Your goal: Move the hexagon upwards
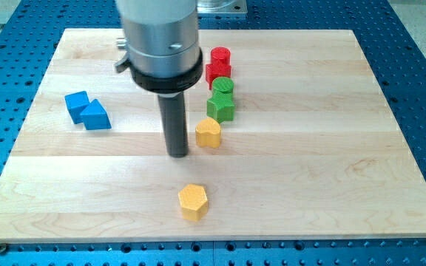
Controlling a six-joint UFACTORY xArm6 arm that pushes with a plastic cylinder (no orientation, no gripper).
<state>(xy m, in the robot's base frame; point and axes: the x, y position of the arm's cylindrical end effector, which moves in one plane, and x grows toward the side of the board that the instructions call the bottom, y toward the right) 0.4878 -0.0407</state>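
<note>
A yellow hexagon block (193, 201) lies near the view's bottom, in the middle of the wooden board (346, 148). My tip (177, 154) rests on the board above the hexagon and slightly to its left, a clear gap apart. A second yellow block (208, 133), rounded with a pointed end, lies just to the right of the tip, close to the rod.
A column of blocks runs up from the second yellow block: a green block (221, 108), a green cylinder (222, 87), a red block (217, 72), a red cylinder (220, 56). Two blue blocks (87, 109) lie together at the view's left. Blue perforated table surrounds the board.
</note>
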